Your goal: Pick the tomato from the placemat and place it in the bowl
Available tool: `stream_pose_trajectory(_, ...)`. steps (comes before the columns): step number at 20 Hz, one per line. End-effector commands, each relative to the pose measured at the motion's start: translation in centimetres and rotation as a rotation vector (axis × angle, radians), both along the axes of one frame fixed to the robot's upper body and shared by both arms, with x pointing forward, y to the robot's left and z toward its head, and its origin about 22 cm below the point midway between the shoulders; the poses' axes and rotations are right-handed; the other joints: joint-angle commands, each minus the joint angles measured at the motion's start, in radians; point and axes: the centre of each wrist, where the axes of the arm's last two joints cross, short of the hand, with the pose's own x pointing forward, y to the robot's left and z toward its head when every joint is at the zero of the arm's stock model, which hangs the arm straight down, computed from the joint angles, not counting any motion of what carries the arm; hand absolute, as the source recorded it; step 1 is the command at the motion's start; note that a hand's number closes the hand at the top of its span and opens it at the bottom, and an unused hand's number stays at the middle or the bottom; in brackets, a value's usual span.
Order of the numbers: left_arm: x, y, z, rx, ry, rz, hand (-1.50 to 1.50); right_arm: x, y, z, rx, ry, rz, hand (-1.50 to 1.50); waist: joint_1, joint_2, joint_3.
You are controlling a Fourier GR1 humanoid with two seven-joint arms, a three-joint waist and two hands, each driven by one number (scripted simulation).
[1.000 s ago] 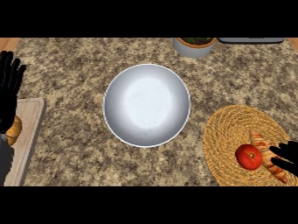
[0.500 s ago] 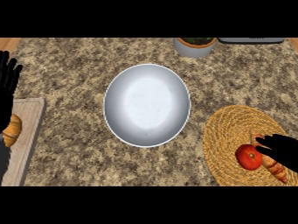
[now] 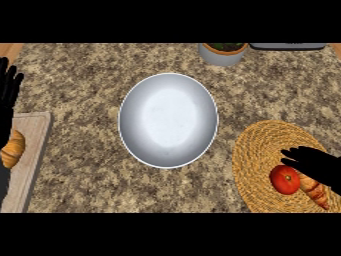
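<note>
Robot hand (image 3: 328, 167) just beside tomato (image 3: 284, 179)

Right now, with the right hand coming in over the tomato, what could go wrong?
1. The tomato is round and lies against a croissant on the placemat; the right hand could nudge it into a roll, or catch the croissant too.
2. The hand is still off the tomato's right side, so the fingers could come down off-centre.
3. The bowl sits to the left, across bare counter; a slip there could mean a roll.

Even, soft light; faint shadows.
</note>
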Motion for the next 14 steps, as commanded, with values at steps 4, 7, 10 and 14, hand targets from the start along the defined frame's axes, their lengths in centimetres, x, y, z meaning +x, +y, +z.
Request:
stream_pose_trajectory(4,0.1,0.2,0.4,-0.005,-0.021,0.008,0.00,0.5,0.7,-1.4,0.000,-0.003,0.037,-1.50,-0.002,0.000,0.000)
stream_pose_trajectory(7,1.3,-0.4,0.4,-0.007,0.005,-0.003,0.00,0.3,2.4,-2.0,-0.025,0.008,0.028,-1.50,-0.004,0.000,0.000)
stream_pose_trajectory(10,0.5,0.7,-0.4,-0.001,-0.010,0.005,0.00,1.9,0.9,-2.5,-0.055,0.015,0.015,-1.50,0.000,0.000,0.000)
stream_pose_trajectory(14,-0.1,0.2,-0.4,0.004,0.006,0.002,0.00,0.5,3.1,-4.5,-0.045,0.014,0.031,-1.50,-0.001,0.000,0.000)
